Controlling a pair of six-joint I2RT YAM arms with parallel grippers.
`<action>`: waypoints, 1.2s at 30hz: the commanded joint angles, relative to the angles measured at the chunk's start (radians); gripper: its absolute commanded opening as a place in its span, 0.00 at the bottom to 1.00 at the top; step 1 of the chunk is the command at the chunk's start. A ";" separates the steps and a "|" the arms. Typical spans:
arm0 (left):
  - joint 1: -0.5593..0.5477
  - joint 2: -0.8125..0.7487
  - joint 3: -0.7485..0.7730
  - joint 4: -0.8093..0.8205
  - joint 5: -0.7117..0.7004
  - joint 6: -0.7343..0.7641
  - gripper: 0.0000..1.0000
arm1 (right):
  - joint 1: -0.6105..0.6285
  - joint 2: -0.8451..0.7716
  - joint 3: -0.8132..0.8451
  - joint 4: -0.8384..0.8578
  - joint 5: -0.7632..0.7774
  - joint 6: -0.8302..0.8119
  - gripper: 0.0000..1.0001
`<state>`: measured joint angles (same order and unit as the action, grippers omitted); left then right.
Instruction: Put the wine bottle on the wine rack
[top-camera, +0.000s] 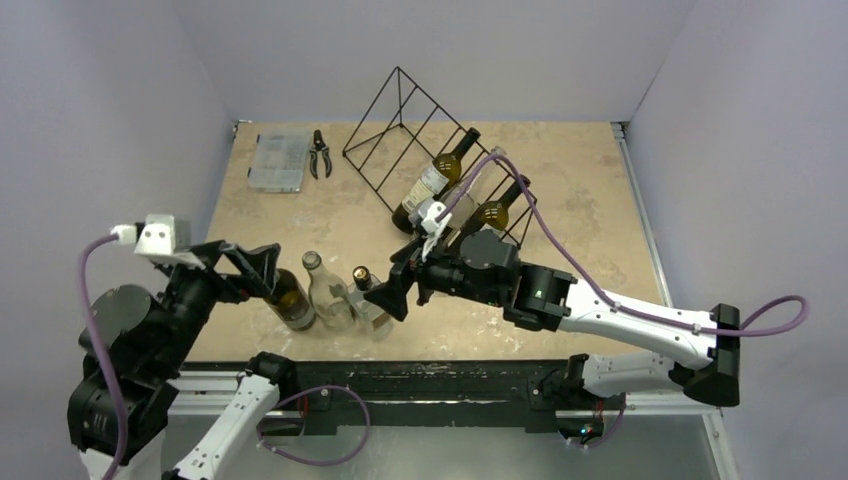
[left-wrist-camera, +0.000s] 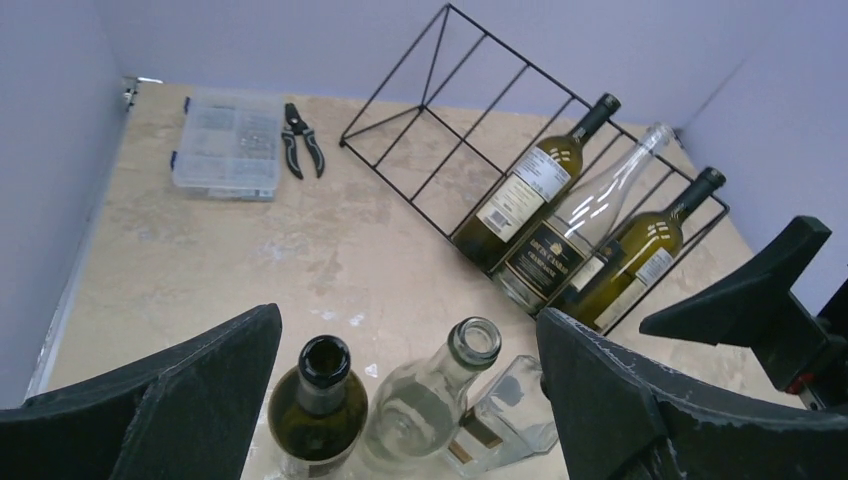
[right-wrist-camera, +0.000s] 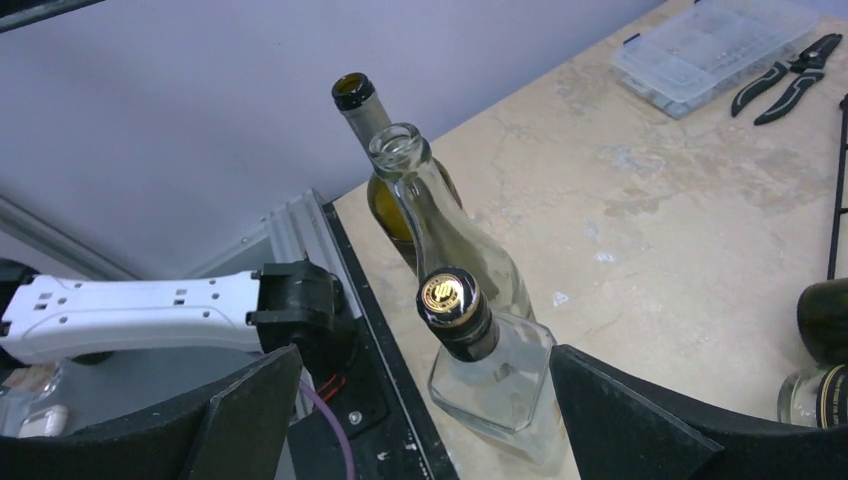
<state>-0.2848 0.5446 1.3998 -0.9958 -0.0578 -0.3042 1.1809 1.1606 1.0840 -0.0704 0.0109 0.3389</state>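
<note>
Rack: the wine rack (left-wrist-camera: 520, 58) stands at the far side of the desk (top-camera: 330, 215). Its sloped face carries three bottles (left-wrist-camera: 570, 225) side by side in the right-hand slots, necks up the slope and bases against the lower rail, which appears to stop them sliding. The left-hand slots are free.
Bottles pending: three stand upright in a tight group at the near edge, between the two arms: a dark bottle (left-wrist-camera: 320, 400), a clear bottle (left-wrist-camera: 430, 400) and a square capped bottle (right-wrist-camera: 480, 350). None is on the rack.
Left pincer (top-camera: 262, 268): released, jaws wide, grasping nothing; it sits just beside the dark bottle, with the group framed between its fingers.
Right pincer (top-camera: 395, 290): released, jaws wide, empty; the capped bottle's neck lies ahead of its fingertips.
Assessment: both arms look poised for a pick, and which bottle goes first cannot be told. The close grouping risks knocking a neighbour.
Bystanders: parts box (top-camera: 278, 162) and pliers (top-camera: 320, 152) lie at the far left, well apart.
</note>
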 joint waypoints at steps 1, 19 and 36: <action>-0.005 -0.102 -0.062 0.024 -0.152 -0.045 1.00 | 0.064 0.042 0.066 0.066 0.159 -0.042 0.99; -0.005 -0.165 -0.216 0.187 -0.228 -0.067 1.00 | 0.179 0.299 0.215 -0.041 0.443 -0.081 0.76; -0.005 -0.084 -0.210 0.366 -0.249 -0.016 1.00 | 0.188 0.333 0.198 -0.045 0.462 -0.052 0.51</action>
<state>-0.2848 0.4400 1.1812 -0.7139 -0.2871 -0.3546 1.3624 1.5013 1.2530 -0.1356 0.4461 0.2760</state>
